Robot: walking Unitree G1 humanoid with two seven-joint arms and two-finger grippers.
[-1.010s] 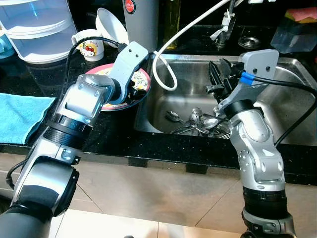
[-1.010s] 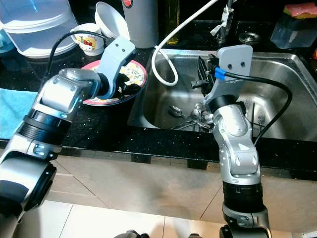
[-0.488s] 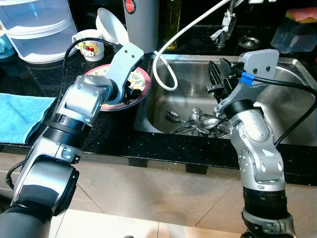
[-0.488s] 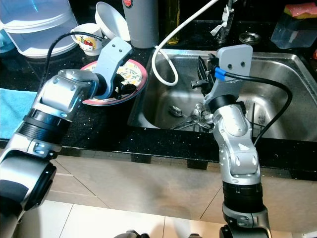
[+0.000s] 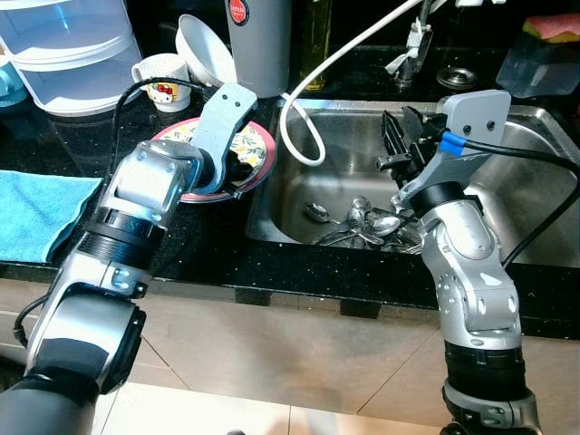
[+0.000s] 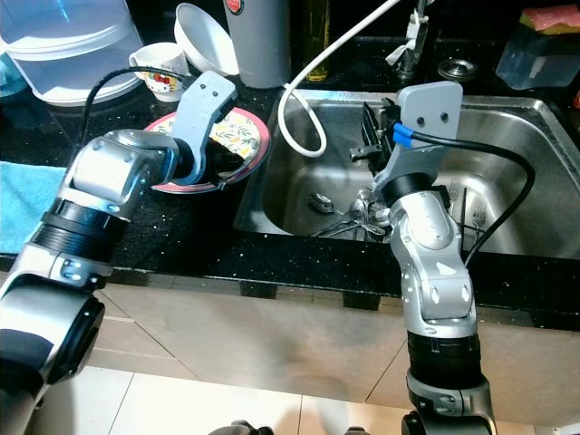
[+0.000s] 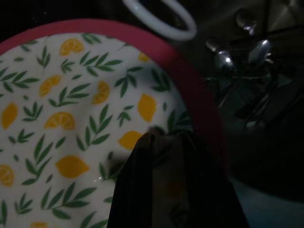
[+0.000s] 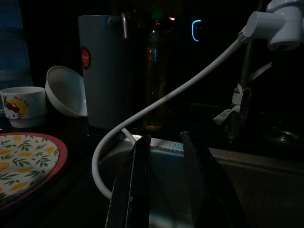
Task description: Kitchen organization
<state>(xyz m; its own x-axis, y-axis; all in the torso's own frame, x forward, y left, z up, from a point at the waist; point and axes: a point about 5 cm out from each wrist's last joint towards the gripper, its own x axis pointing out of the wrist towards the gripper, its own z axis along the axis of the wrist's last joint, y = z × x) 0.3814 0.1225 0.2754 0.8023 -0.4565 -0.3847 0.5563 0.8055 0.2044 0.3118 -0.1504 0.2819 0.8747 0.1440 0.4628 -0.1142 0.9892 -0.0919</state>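
A plate [image 5: 252,143] with a red rim and a lemon pattern sits at the sink's left edge, its near side raised off the black counter. My left gripper [image 7: 167,140] is over the plate's near rim and is open; the wrist hides the fingers in the eye views. Over the left half of the steel sink [image 5: 349,127] my right gripper [image 5: 396,149] hangs open, nothing between its fingers [image 8: 140,161]. Spoons and forks [image 5: 362,222] lie in a heap on the sink floor below it.
A white hose [image 5: 304,136] loops from the tap [image 5: 412,45] into the sink. Behind the plate stand a mug [image 5: 168,71], a tilted white bowl [image 5: 204,45] and a grey canister [image 5: 263,36]. A blue cloth [image 5: 36,213] and a clear plastic tub [image 5: 68,54] are at the left.
My left gripper and the plate have hardly moved. The right arm has not moved.
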